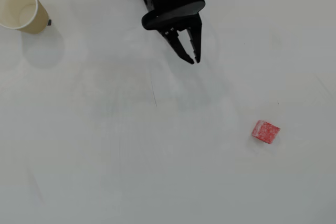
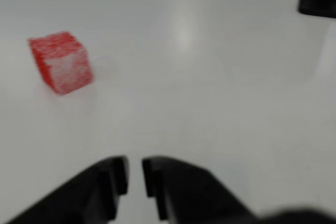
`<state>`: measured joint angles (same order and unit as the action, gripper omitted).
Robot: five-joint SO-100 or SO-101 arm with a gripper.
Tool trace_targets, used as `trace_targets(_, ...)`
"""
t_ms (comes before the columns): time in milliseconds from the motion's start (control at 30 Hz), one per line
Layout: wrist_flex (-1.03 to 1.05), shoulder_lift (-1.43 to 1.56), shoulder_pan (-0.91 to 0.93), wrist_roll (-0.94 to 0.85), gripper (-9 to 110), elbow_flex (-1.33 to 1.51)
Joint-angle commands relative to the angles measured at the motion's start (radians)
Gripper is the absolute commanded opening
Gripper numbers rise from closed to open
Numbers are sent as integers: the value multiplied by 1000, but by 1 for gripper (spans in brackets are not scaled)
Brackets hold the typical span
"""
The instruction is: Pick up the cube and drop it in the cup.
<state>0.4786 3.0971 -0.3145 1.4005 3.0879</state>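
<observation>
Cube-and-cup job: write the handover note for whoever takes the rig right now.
Claw: empty, fingers nearly closed with a narrow gap, hanging over bare table near the top of the overhead view.
Cube: lying on the table at lower right in the overhead view, well clear of the claw; upper left in the wrist view.
Cup: upright at the top-left corner, nothing visible inside.
Done: nothing yet.
Left: open the claw, reach the cube, grasp it, carry it to the cup, drop it in.
</observation>
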Motion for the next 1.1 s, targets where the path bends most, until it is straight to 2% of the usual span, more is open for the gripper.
trace_targets(0,-35,43,-37,-6,1,34)
trace_targets(400,-32,41,-140,-6,1,34)
trace_targets(1067,-31,41,-210,2,1,34)
